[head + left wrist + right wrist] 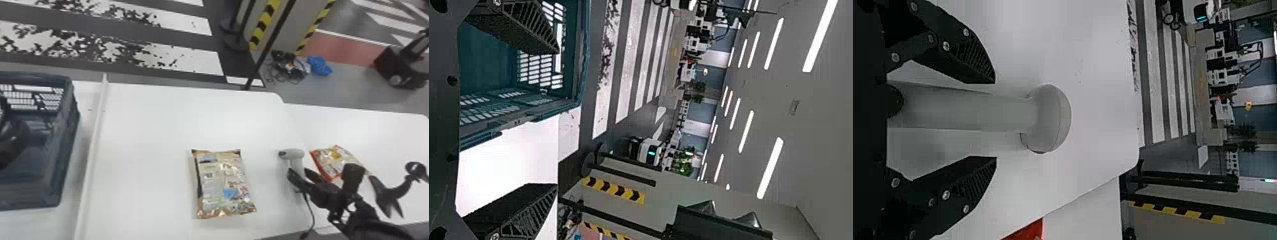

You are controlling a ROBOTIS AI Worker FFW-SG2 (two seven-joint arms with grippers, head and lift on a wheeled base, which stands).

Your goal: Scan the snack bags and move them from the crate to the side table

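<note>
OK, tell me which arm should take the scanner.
Right, likely: the right gripper is open, fingers either side of the scanner's handle; the left gripper is at the crate.

Open lane mid-table, obstacles at both ends.
A broad stretch of table [143, 143] lies between the white ridge [95, 127] and the flat bag [223, 185]; a narrower gap separates that bag from the scanner [297, 156]. The right end effector [298, 174] has its spread fingers on either side of the scanner's handle, with a gap along each, the cord [312, 212] trailing nearby and the orange bag [335, 159] just beyond. At left, the crate's walls [68, 127] stand high beside the ridge.
</note>
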